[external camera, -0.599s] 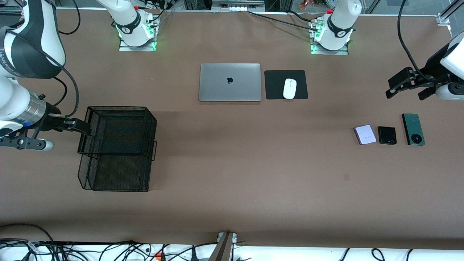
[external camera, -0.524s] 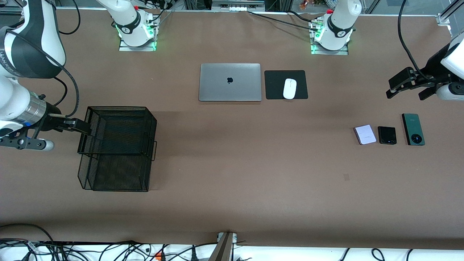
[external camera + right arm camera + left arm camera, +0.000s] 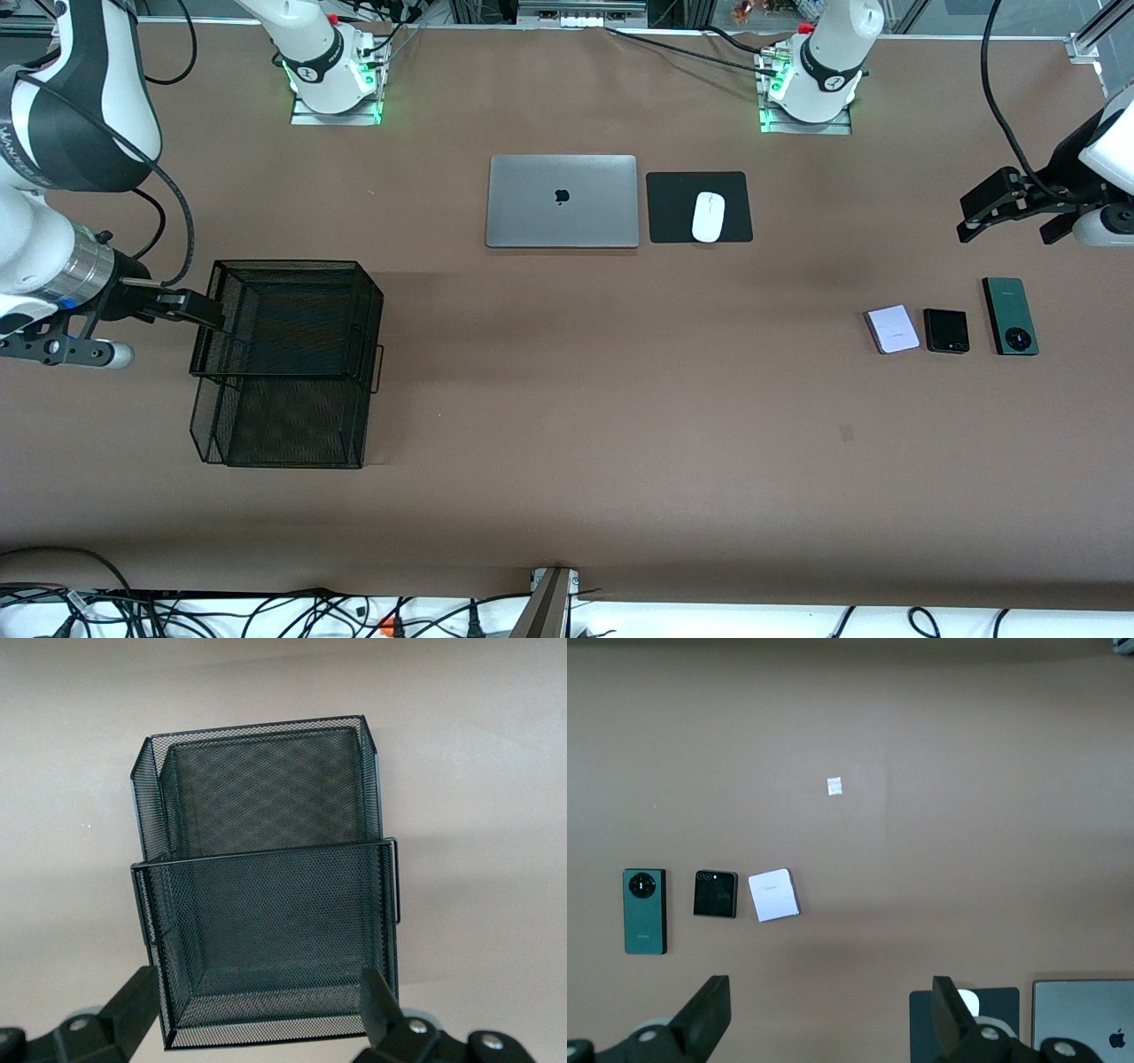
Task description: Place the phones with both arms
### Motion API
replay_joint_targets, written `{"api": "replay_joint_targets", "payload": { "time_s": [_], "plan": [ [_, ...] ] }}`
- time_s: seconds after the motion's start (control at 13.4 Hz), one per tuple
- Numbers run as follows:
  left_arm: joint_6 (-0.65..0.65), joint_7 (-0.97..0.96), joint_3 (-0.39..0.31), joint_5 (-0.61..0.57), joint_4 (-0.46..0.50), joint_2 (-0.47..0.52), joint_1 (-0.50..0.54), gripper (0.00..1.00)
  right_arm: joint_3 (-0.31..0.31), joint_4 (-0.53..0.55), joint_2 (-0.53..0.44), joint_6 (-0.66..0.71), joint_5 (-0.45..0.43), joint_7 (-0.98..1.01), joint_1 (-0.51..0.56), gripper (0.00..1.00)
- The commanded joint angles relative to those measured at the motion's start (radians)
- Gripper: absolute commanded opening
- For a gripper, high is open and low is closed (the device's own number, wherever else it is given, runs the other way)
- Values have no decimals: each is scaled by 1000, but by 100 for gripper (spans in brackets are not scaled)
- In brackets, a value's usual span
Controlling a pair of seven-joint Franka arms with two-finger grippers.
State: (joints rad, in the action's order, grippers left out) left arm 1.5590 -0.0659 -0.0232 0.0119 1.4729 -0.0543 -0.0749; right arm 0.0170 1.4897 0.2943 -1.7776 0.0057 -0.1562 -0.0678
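Three phones lie in a row toward the left arm's end of the table: a pale lilac one [image 3: 892, 329], a black one [image 3: 946, 330] and a longer dark green one [image 3: 1010, 315]. They also show in the left wrist view: lilac [image 3: 773, 895], black [image 3: 715, 894], green [image 3: 644, 911]. My left gripper [image 3: 1012, 229] hangs open and empty over bare table beside the phones; it touches none of them [image 3: 830, 1010]. My right gripper [image 3: 151, 330] is open and empty over the edge of the black mesh basket [image 3: 292, 263], as the right wrist view shows [image 3: 261, 1005].
The two-compartment mesh basket [image 3: 257, 724] stands at the right arm's end and looks empty. A closed silver laptop [image 3: 562, 201] and a white mouse [image 3: 708, 216] on a black pad [image 3: 673, 208] sit mid-table near the bases. A small pale mark [image 3: 834, 786] is on the tabletop.
My left gripper has shifted a little toward the left arm's end of the table. The right arm, the phones and the basket have not moved.
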Motion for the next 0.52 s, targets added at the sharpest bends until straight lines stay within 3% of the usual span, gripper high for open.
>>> {"api": "replay_joint_targets", "payload": {
  "time_s": [0.0,0.22,0.45],
  "plan": [
    [-52,12,-7,-23,23,7,4,100,-15,0,-7,9,10,-9,11,100],
    [18,67,-7,-53,78,-22,50,100,-19,0,-7,9,10,-14,8,100],
    [220,159,-7,-53,223,-42,128,100,-26,0,-9,9,10,-14,8,100]
  ]
}}
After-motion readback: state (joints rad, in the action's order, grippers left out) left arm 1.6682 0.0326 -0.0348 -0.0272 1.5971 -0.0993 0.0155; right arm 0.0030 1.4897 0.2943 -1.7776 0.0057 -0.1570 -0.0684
